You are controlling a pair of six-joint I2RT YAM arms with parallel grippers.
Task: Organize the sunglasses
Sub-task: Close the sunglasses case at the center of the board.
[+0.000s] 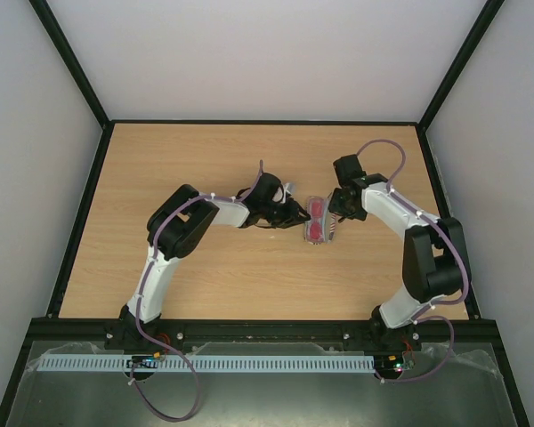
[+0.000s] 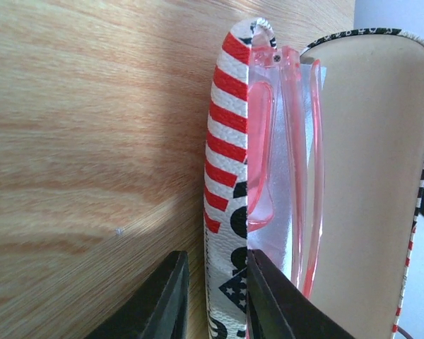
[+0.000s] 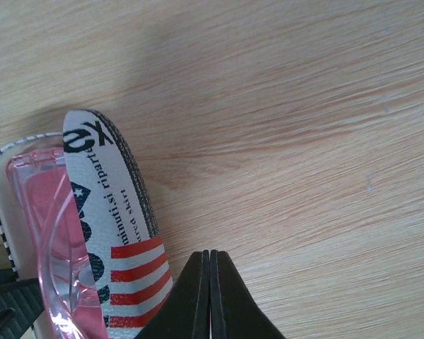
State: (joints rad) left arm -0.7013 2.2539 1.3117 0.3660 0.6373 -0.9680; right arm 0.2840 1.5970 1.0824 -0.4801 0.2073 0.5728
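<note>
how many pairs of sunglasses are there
1: the sunglasses lie inside the open case in the middle of the table. Nothing suggests a second pair, though the arms hide some of the table.

An oval hard case [image 1: 316,222] printed with red and white stripes, black stars and black lettering lies open on the light wood-grain surface [image 1: 205,169], a little right of its middle. In the left wrist view its striped shell [image 2: 226,141] stands on edge beside the plain beige lining [image 2: 371,176] of the other half, which is rimmed by a black band of small white stars. Plain white walls [image 1: 267,53] and a black frame [image 1: 71,62] enclose the surface. A white slotted strip [image 1: 205,364] runs along the grey near ledge.
</note>
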